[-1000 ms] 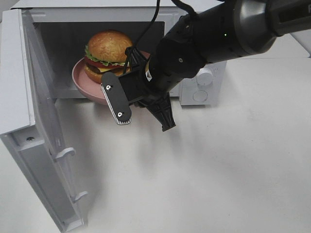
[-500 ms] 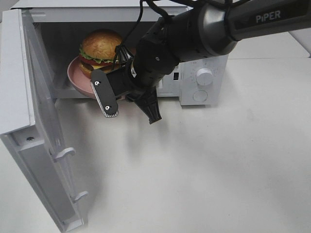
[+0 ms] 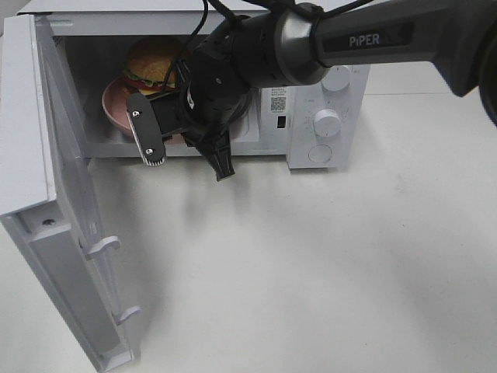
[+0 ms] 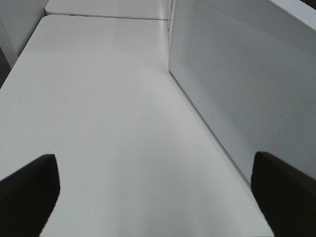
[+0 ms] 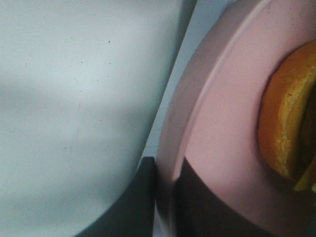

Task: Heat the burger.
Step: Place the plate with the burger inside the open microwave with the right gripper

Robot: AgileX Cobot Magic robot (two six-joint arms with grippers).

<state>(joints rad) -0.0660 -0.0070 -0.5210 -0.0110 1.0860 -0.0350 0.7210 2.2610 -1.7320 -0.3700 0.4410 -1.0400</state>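
Observation:
The burger (image 3: 151,62) sits on a round pink plate (image 3: 112,109) inside the open microwave (image 3: 268,116). My right arm (image 3: 248,54) reaches across into the cavity, and its wrist covers the plate's near rim, so the grip is hidden in the exterior view. In the right wrist view my right gripper (image 5: 165,197) is shut on the plate's (image 5: 222,123) rim, one dark finger on each side. The burger's bun (image 5: 289,128) lies just beyond. My left gripper (image 4: 157,192) stands open over bare table and is out of the exterior view.
The microwave door (image 3: 46,155) hangs wide open at the left and juts toward the table's front. Two knobs (image 3: 326,123) sit on the control panel at the right. In the left wrist view, a white perforated microwave wall (image 4: 247,74) stands close beside the left gripper.
My right arm has carried the plate and burger leftward and deeper into the microwave cavity. The left gripper has not moved.

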